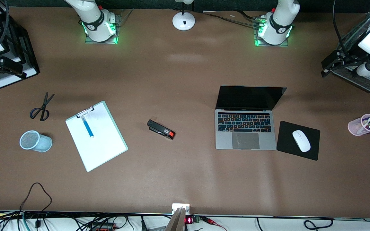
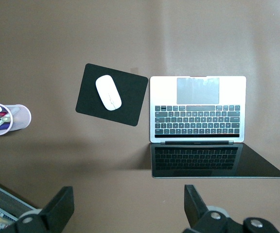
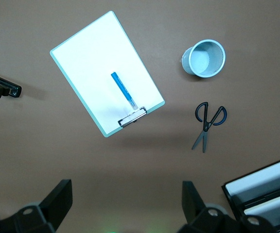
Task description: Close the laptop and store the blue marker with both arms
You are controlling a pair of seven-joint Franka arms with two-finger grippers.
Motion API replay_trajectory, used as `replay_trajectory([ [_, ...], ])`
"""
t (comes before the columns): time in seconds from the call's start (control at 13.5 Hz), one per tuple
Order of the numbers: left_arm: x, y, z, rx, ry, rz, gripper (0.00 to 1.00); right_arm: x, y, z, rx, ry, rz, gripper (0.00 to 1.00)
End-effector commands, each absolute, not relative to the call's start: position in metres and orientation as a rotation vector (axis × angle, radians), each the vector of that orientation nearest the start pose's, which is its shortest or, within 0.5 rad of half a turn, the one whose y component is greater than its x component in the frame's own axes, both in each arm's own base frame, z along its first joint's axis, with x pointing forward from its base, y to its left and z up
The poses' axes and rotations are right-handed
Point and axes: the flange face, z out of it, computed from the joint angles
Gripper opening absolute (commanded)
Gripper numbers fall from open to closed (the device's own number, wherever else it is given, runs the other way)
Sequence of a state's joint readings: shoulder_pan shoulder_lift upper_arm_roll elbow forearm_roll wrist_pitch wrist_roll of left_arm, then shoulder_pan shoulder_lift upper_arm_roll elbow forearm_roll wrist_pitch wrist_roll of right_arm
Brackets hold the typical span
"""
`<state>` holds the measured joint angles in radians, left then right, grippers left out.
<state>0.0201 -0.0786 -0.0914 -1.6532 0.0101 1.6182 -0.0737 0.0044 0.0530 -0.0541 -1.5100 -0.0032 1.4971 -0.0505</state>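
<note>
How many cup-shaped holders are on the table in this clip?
2. A pale blue mesh cup stands at the right arm's end, beside the clipboard. A pink cup holding pens stands at the left arm's end, beside the mouse pad. None seem hidden.

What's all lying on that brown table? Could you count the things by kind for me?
Computer gear: 3 (laptop, mouse, mouse pad)
Cups: 2 (blue mesh cup, pink pen cup)
Desk tools: 4 (blue marker, clipboard, scissors, stapler)
Racks: 2 (black document rack, mesh desk organizer)
Total: 11
</note>
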Motion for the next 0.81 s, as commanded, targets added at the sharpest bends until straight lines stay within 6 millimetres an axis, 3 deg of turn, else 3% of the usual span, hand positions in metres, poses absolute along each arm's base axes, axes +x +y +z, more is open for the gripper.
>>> replay_trajectory([
  [0.0,0.537,-0.041,0.636,-3.130,0.031,-0.061,1.00,0.553,-0.025,0.623,-3.154,0.011,0.095,1.00],
  [0.3,0.543,-0.041,0.632,-3.129,0.029,-0.054,1.00,0.551,-0.026,0.624,-3.154,0.013,0.100,1.00],
  [0.44,0.558,-0.039,0.625,-3.134,0.019,-0.037,1.00,0.551,-0.026,0.624,-3.154,0.011,0.098,1.00],
  [0.74,0.554,-0.055,0.590,-3.133,0.017,0.119,1.00,0.558,-0.025,0.619,-3.153,0.001,0.100,1.00],
])
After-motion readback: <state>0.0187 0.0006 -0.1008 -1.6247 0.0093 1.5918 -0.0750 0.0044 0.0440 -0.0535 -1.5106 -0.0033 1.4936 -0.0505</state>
